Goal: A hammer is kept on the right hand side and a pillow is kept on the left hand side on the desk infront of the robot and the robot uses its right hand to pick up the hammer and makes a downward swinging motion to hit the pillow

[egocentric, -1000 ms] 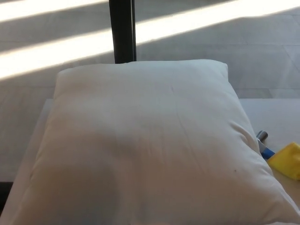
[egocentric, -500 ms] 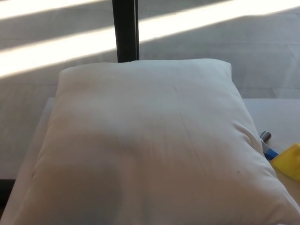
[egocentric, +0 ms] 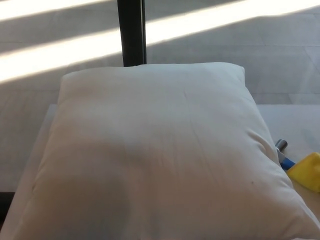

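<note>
The hammer is barely seen at the right edge, tucked beside the pillow filling the frame. Neither hand is shown; a blind reach could miss.

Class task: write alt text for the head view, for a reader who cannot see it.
A large white pillow fills most of a pale desk. At its right edge lies a hammer, partly visible in yellow and blue. No robot hand shows.
</note>
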